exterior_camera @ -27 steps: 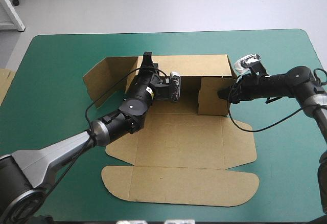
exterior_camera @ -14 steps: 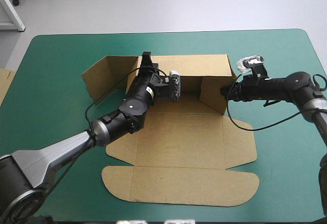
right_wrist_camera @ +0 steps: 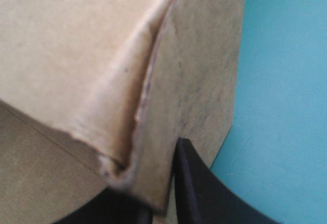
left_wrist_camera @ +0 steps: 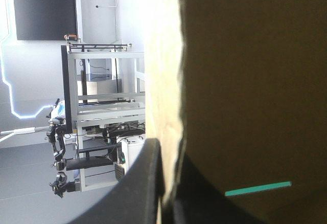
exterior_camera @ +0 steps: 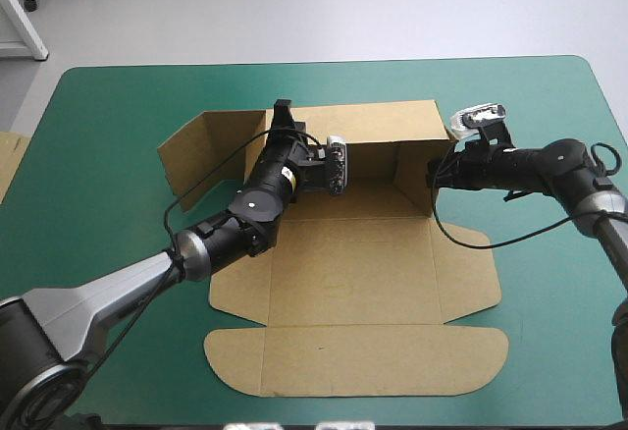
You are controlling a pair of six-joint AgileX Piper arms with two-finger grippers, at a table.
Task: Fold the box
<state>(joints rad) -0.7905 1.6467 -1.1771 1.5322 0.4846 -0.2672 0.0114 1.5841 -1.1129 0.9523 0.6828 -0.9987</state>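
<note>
The brown box (exterior_camera: 353, 273) lies mostly flat on the teal-green table, with its back wall (exterior_camera: 383, 121) raised and its lid flat toward the front. My left gripper (exterior_camera: 283, 111) is shut on that wall's top edge; in the left wrist view the board (left_wrist_camera: 245, 81) runs between its black fingers (left_wrist_camera: 167, 188). My right gripper (exterior_camera: 433, 173) is at the upright right side flap (exterior_camera: 414, 170). The right wrist view shows its gripper (right_wrist_camera: 163, 198) all but shut, with the flap's folded corner (right_wrist_camera: 76, 55) between the fingers.
A left side flap (exterior_camera: 201, 150) stands angled outward beside the back wall. An edge of more brown board (exterior_camera: 8, 160) shows at the table's left edge. Bare teal-green cover (exterior_camera: 118, 253) surrounds the box, also beside the right gripper (right_wrist_camera: 286, 81).
The right gripper's fingers have come together on the right side flap and swung it outward, more edge-on. The whole sheet has slid slightly to the right. The left gripper has kept its hold.
</note>
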